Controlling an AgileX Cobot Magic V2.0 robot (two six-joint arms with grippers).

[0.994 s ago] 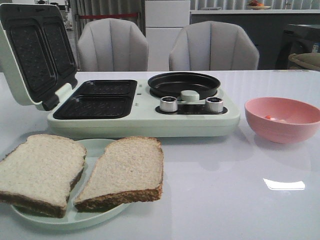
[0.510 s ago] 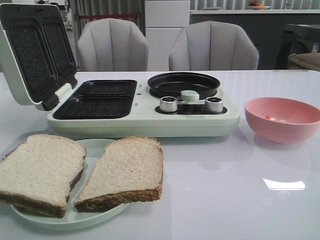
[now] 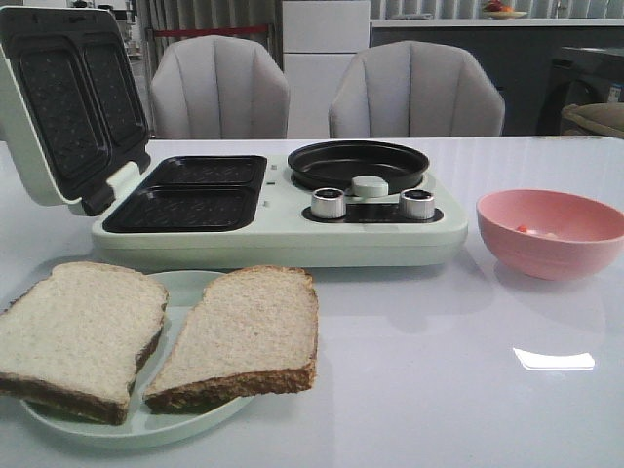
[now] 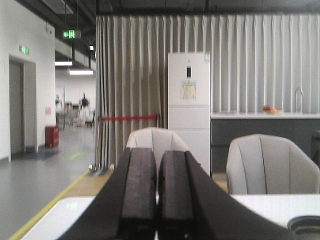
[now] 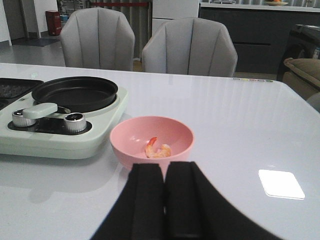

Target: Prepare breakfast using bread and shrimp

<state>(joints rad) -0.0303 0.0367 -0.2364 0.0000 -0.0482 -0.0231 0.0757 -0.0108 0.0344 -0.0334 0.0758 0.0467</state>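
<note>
Pale green plastic forms the body of the breakfast maker [image 3: 283,229], which is shown with its lid [image 3: 63,102] raised and both sandwich plates [image 3: 190,193] bare, a round black pan [image 3: 357,164] being set beside them. In front of it, two slices of the bread [image 3: 156,331] are laid on a light plate [image 3: 185,292], overhanging its rim. A pink bowl [image 5: 151,140], placed to the right of the appliance, holds the shrimp [image 5: 157,148]. No step appears to be begun. The left gripper [image 4: 156,187] is raised clear of the table with its jaws slightly parted; the right gripper [image 5: 165,200] is held just short of the bowl, jaws likewise slightly parted and empty. For either pick, the jaws would need to be parted wider first; a slice is probably best taken by an overhanging edge, gently, and lowered flat into a plate.
</note>
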